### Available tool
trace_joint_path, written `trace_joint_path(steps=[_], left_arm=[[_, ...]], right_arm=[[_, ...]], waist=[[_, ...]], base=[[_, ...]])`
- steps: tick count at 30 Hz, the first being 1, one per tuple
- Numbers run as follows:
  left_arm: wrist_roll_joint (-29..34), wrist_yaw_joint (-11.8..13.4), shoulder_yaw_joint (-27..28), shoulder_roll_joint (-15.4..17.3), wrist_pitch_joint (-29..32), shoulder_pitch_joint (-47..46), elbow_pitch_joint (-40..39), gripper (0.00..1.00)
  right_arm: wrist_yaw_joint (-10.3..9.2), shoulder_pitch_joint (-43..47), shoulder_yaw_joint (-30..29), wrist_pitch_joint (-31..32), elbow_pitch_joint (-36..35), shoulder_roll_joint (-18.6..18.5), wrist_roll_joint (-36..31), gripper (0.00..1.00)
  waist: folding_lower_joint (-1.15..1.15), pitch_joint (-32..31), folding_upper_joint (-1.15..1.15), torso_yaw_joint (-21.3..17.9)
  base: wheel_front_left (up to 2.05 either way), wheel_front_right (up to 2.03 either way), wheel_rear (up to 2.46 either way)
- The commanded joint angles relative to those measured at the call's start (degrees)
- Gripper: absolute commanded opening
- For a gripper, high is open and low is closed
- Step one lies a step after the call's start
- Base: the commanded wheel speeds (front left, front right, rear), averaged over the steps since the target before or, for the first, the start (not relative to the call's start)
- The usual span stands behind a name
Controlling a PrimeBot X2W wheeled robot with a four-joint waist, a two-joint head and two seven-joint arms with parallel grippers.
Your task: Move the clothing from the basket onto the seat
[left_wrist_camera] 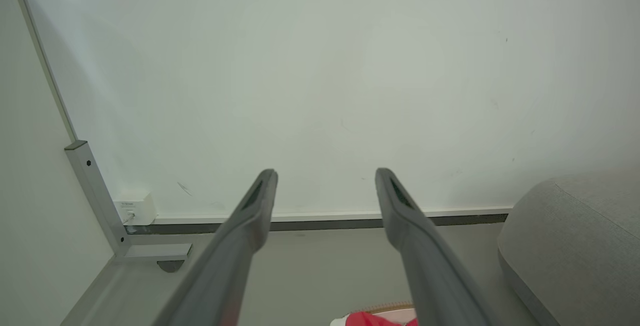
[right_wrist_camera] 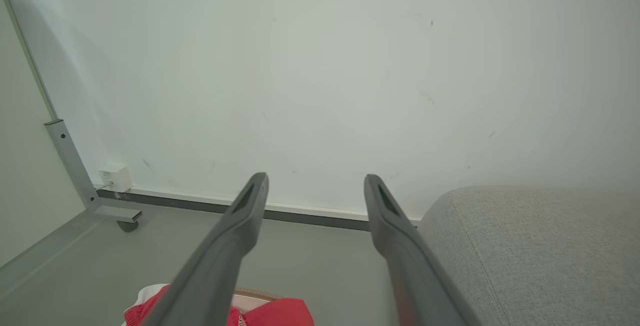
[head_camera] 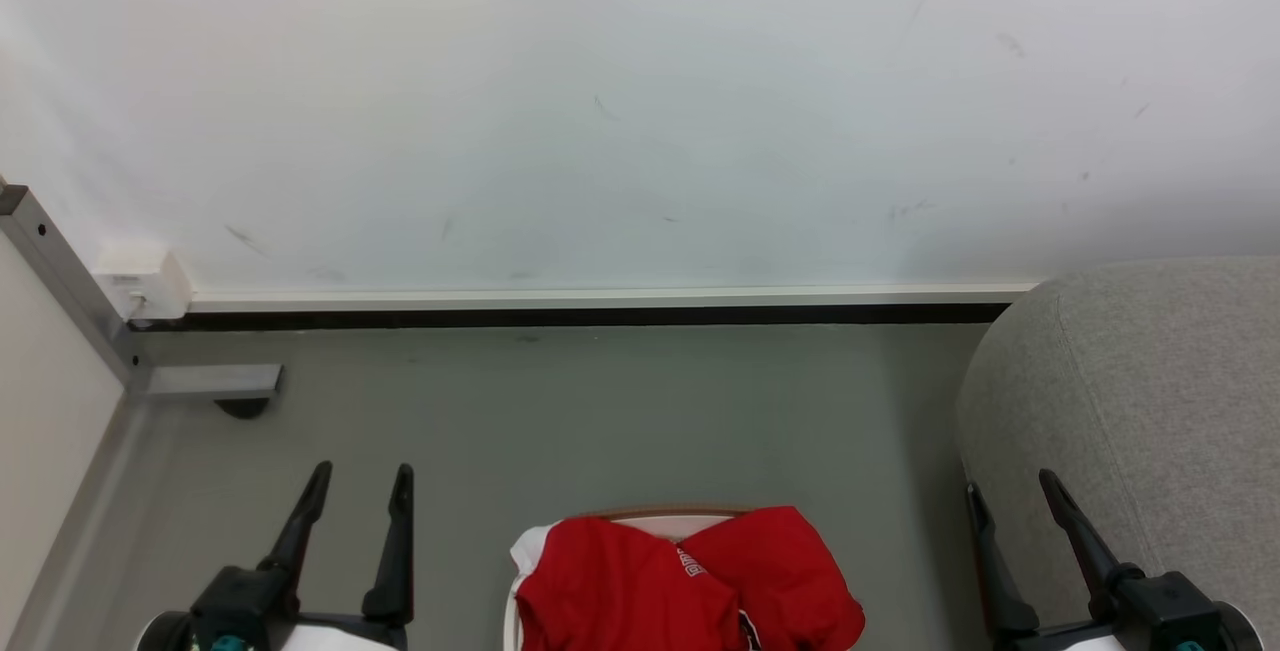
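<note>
- A scuffed white wall takes up the upper half of the head view and meets a grey floor along a pale skirting strip with a dark line under it
- At the left edge of the frame a grey metal post slants down to a short foot with a dark castor under it; a small white box sits low on the wall just beside the post
- The seat, light grey fabric with a rounded corner, fills the right side of the frame from mid-height down
- The basket stands on the floor at the bottom centre, cut off by the lower edge; little more than its far brown rim shows
- The clothing lies heaped in the basket, bright red, with white trim at its left and small white lettering near its middle; it covers most of the basket's opening
- The left fingers rise from the lower left, pointing up the frame, spread wide with nothing between them, well to the left of the basket
- The right fingers rise from the lower right in front of the seat's rounded edge, just as wide apart and empty; whether they touch the fabric cannot be told
- In each wrist view the two dark fingers frame bare wall, with a strip of red cloth at the bottom edge and the seat at the right
</note>
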Motion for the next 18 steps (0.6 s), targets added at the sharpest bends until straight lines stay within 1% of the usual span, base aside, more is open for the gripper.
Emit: trace_joint_path(steps=[1, 18], left_arm=[[-0.1, -0.2, 0.3, -0.1, 0.0, 0.2, 0.2, 1.00], [-0.3, -0.9, 1.3, -0.4, 0.0, 0.0, 0.7, 1.00]], right_arm=[[-0.12, -0.4, 0.1, -0.1, 0.1, 0.0, 0.2, 1.00], [-0.12, -0.7, 0.2, -0.2, 0.4, 0.0, 1.2, 1.00]], waist=[[0.00, 0.0, 0.00, 0.0], [0.00, 0.0, 0.00, -0.9]], base=[[0.00, 0.00, 0.00], [0.00, 0.00, 0.00]])
